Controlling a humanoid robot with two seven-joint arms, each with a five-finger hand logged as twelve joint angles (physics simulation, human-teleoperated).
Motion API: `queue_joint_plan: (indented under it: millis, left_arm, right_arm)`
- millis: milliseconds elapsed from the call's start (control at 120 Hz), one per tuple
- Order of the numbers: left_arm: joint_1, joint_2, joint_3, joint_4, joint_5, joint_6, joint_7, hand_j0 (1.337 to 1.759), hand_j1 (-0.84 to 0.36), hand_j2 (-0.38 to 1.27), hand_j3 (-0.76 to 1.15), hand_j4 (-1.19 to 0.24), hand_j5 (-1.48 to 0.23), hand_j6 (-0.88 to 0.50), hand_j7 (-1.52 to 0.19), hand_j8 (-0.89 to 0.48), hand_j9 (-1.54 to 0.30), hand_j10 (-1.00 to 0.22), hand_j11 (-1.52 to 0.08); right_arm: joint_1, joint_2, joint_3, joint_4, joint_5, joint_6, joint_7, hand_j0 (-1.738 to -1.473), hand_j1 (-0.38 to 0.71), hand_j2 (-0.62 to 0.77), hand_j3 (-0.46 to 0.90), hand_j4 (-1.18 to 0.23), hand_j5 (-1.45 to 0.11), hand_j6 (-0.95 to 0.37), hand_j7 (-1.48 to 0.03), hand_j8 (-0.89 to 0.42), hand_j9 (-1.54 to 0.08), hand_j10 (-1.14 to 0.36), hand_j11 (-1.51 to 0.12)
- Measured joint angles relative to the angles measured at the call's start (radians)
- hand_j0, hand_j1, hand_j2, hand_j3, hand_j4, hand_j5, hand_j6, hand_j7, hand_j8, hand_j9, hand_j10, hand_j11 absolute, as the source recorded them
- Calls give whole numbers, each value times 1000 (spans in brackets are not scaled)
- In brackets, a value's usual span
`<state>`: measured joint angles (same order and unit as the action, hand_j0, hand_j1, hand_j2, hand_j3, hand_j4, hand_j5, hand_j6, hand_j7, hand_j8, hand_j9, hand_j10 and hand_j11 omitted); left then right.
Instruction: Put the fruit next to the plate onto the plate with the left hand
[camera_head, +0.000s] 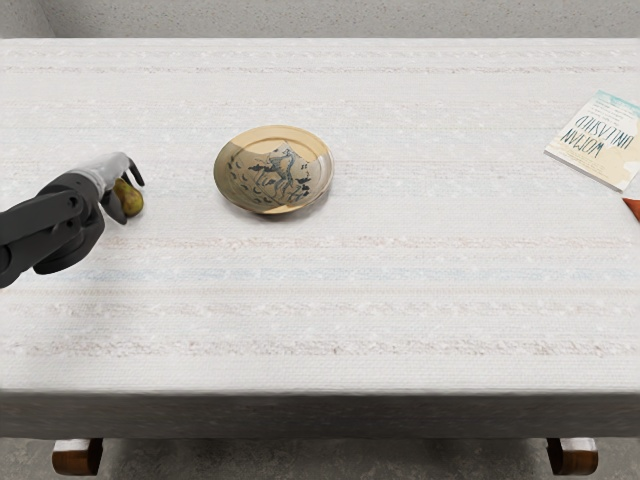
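A small yellow-brown fruit (130, 198), pear-like, lies on the white table to the left of the plate (273, 169). The plate is tan with a dark drawing in its middle and holds nothing. My left hand (120, 184) comes in from the left edge on a dark arm and sits right at the fruit, its dark-tipped fingers curled over and around it. The hand covers the fruit's left part, so whether the fruit is lifted off the table is unclear. The right arm is out of view.
A book (598, 137) with a white and teal cover lies at the right edge of the table. A small red-orange thing (633, 208) peeks in just below it. The table's front edge runs along the bottom.
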<state>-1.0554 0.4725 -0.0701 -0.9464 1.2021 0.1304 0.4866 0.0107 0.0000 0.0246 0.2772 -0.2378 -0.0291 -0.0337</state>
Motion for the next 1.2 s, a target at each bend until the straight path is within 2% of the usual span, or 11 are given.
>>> queue_joint_plan:
  millis: [92, 217, 325, 417, 542, 892, 1200]
  left_arm:
    - [0, 0, -1, 1, 0, -7, 0, 1656, -230, 115, 0, -549, -674, -534, -700, -536, -698, -537, -697]
    - [-6, 0, -1, 1, -9, -23, 1, 1656, -269, 161, 0, -600, -717, -492, -752, -584, -749, -585, -746]
    - [-11, 1, -1, 1, -21, -40, 2, 1655, -289, 152, 0, -612, -765, -448, -789, -559, -795, -617, -792]
    - [-20, 2, -2, 1, -41, -46, 2, 1655, -296, 216, 0, -635, -795, -472, -818, -556, -821, -632, -818]
    - [-68, 10, -2, 0, -133, -50, 2, 1655, -298, 235, 0, -621, -837, -460, -846, -549, -843, -643, -841]
    - [-209, 21, -13, 3, -542, -90, 4, 1656, -316, 267, 0, -580, -884, -435, -867, -524, -859, -657, -856]
    - [-254, -17, -16, 3, -630, -98, 6, 1656, -325, 250, 0, -582, -883, -432, -869, -513, -866, -659, -864]
  right_arm:
    - [0, 0, 0, 0, 0, 0, 0, -1658, -349, 0, 0, 0, 0, 0, 0, 0, 0, 0, 0]
    - [0, 0, 0, 0, 0, 0, 0, -1658, -349, 0, 0, 0, 0, 0, 0, 0, 0, 0, 0]
    - [0, 0, 0, 0, 0, 0, 0, -1658, -349, 0, 0, 0, 0, 0, 0, 0, 0, 0, 0]
    - [0, 0, 0, 0, 0, 0, 0, -1658, -349, 0, 0, 0, 0, 0, 0, 0, 0, 0, 0]
    - [0, 0, 0, 0, 0, 0, 0, -1658, -349, 0, 0, 0, 0, 0, 0, 0, 0, 0, 0]
    - [0, 0, 0, 0, 0, 0, 0, -1658, -349, 0, 0, 0, 0, 0, 0, 0, 0, 0, 0]
    - [0, 0, 0, 0, -1, 0, 0, -1658, -349, 0, 0, 0, 0, 0, 0, 0, 0, 0, 0]
